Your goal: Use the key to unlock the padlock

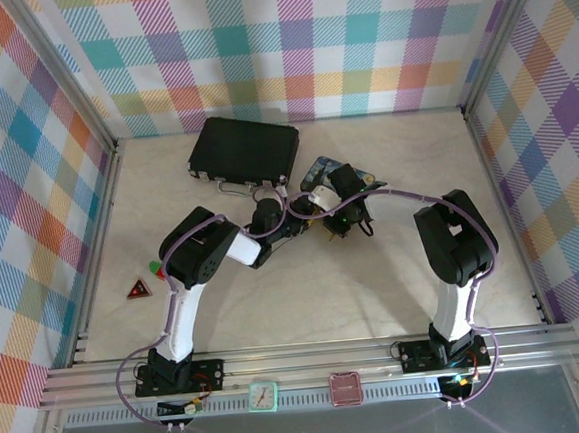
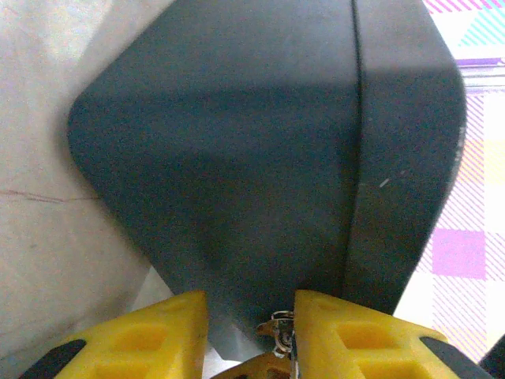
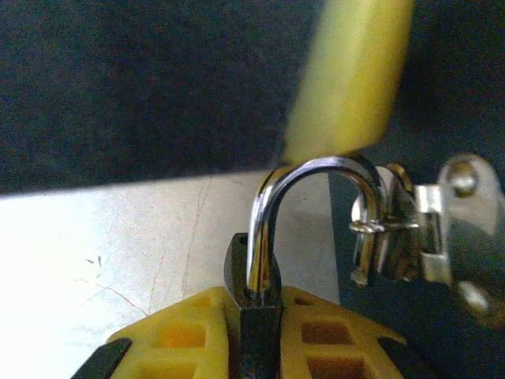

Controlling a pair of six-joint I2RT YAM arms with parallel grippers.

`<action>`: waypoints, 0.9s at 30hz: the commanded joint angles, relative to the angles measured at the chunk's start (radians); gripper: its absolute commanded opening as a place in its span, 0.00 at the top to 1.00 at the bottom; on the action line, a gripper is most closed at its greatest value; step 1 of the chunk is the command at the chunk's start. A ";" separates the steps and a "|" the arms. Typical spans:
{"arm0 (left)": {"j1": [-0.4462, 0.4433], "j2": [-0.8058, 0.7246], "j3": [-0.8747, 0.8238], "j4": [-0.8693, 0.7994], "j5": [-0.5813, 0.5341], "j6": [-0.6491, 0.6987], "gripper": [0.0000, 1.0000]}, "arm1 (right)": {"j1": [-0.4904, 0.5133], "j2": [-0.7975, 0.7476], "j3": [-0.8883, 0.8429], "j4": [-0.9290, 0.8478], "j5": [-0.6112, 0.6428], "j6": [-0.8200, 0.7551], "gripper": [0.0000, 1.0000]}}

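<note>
No writing, label, brand or number can be read on anything here.

My arms fold inward, my left claw by the near edge of the black briefcase. A small red triangle lies well apart on the desk.

1. The tabletop is pale cream with faint veining.
2. A black briefcase lies flat in the upper middle of the frame.
3. A blue printed box lies just right of it, partly covered.
4. A small red triangle lies near the left edge.
</note>
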 commanded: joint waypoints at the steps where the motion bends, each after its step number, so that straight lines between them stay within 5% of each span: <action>1: -0.038 0.006 0.001 0.106 0.026 -0.027 0.65 | 0.008 -0.011 0.032 0.027 -0.069 -0.032 1.00; 5: -0.056 0.038 -0.001 0.120 0.027 -0.045 0.70 | 0.005 -0.021 0.029 0.039 -0.094 -0.025 1.00; 10: -0.056 0.054 -0.034 0.171 0.006 -0.073 0.91 | 0.002 -0.026 0.031 0.043 -0.100 -0.014 1.00; 15: -0.035 0.024 -0.062 0.137 -0.012 -0.034 0.93 | -0.005 -0.038 0.036 0.018 -0.074 0.042 1.00; 21: -0.023 0.007 -0.039 0.102 -0.038 0.006 0.92 | -0.014 -0.129 0.006 -0.019 -0.071 0.192 0.66; 27: -0.024 -0.009 -0.030 0.081 -0.057 0.027 0.91 | -0.029 -0.241 -0.012 -0.055 -0.001 0.429 0.55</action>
